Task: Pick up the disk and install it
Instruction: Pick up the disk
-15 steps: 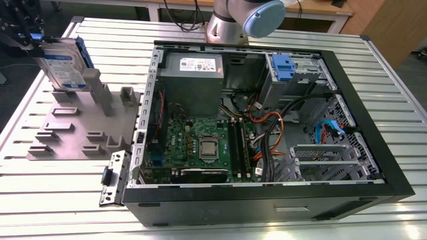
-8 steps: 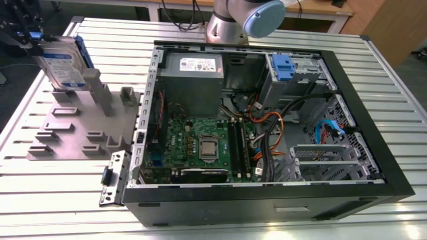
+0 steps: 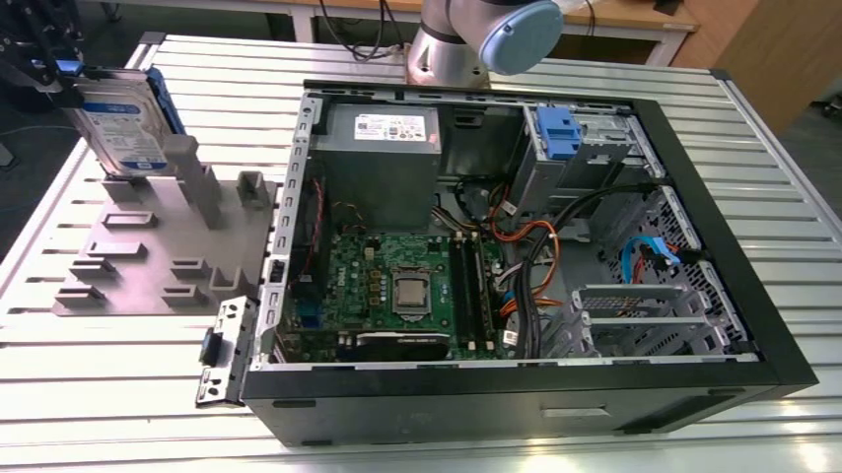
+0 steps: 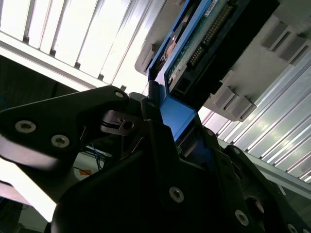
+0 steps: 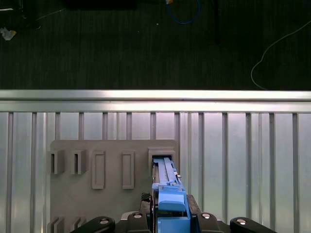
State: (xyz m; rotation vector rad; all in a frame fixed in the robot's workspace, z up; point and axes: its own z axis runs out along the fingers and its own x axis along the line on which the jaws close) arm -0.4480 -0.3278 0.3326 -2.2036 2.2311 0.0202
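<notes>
The disk [image 3: 116, 123] is a silver drive with a white-and-blue label and a blue carrier frame. It stands on edge at the exterior view's far left, over the back corner of a grey slotted fixture [image 3: 145, 266]. My gripper [image 3: 69, 81] is shut on its upper end. In the first wrist view the disk [image 5: 167, 194] runs from my gripper [image 5: 170, 221] down to a fixture slot [image 5: 163, 158]; I cannot tell whether it has left the slot. The second wrist view has my fingers [image 4: 158, 141] pressed on the blue frame of the disk [image 4: 194, 39].
An open computer case [image 3: 711, 197] lies on the slatted aluminium table [image 3: 118, 394] to the exterior view's right of the fixture. Inside it are a motherboard [image 3: 394, 286], a grey power supply [image 3: 382, 148], cables and a drive bay with a blue clip [image 3: 559, 133]. The arm's base [image 3: 455, 49] stands behind the case.
</notes>
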